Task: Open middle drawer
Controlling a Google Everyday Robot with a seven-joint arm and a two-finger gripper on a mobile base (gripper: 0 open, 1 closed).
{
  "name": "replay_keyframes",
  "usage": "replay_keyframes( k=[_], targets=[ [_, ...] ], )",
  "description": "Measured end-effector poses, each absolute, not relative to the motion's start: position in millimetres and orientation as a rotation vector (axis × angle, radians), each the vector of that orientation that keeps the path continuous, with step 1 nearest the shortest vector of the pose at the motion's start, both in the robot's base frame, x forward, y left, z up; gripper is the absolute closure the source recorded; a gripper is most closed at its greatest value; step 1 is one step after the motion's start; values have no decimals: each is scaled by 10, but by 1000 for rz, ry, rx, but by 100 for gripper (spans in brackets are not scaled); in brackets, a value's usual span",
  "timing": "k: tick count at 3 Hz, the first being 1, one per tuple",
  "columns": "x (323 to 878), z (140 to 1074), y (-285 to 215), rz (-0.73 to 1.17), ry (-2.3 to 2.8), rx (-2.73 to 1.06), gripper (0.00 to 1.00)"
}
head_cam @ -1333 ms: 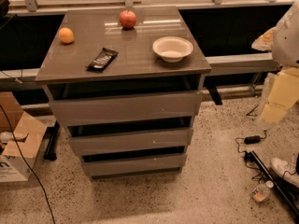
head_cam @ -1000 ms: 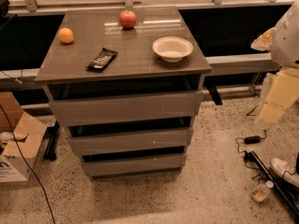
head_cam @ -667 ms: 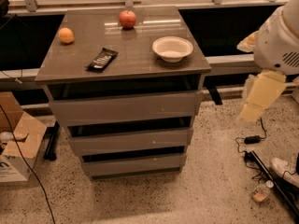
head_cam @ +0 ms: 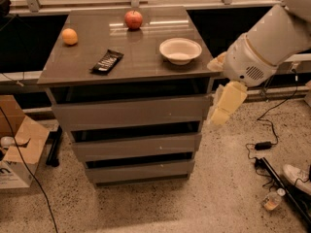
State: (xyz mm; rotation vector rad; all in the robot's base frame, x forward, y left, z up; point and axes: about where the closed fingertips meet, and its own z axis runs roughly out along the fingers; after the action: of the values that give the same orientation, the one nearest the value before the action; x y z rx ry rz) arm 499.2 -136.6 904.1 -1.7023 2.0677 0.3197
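The grey-brown cabinet (head_cam: 126, 57) stands in the middle of the camera view with three flat, handleless drawers. The middle drawer (head_cam: 138, 147) is the second front down, pushed in about level with the others, with a dark gap above it. The taller top drawer (head_cam: 131, 111) is above it and the lowest drawer (head_cam: 138, 171) below. My cream-coloured gripper (head_cam: 224, 106) hangs from the white arm (head_cam: 267, 45) just off the cabinet's right side, level with the top drawer, above and to the right of the middle drawer. It touches nothing.
On the cabinet top lie a red apple (head_cam: 133, 19), an orange (head_cam: 70, 36), a black snack packet (head_cam: 107, 61) and a white bowl (head_cam: 180, 50). An open cardboard box (head_cam: 19, 149) stands on the floor at left. Cables (head_cam: 265, 144), a small bottle (head_cam: 272, 200) and a shoe (head_cam: 296, 176) lie at right.
My arm has swung left from the right edge of the view, bringing the gripper close to the cabinet's right side. The drawers have not moved.
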Motion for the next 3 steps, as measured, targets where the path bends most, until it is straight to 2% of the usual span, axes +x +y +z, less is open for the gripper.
replay_keyframes(
  k=[1,3],
  targets=[
    [5005,8993,-1362,332,2073,-1701,0],
    [5149,7869,-1129,450,2150,-1523,0]
  ],
)
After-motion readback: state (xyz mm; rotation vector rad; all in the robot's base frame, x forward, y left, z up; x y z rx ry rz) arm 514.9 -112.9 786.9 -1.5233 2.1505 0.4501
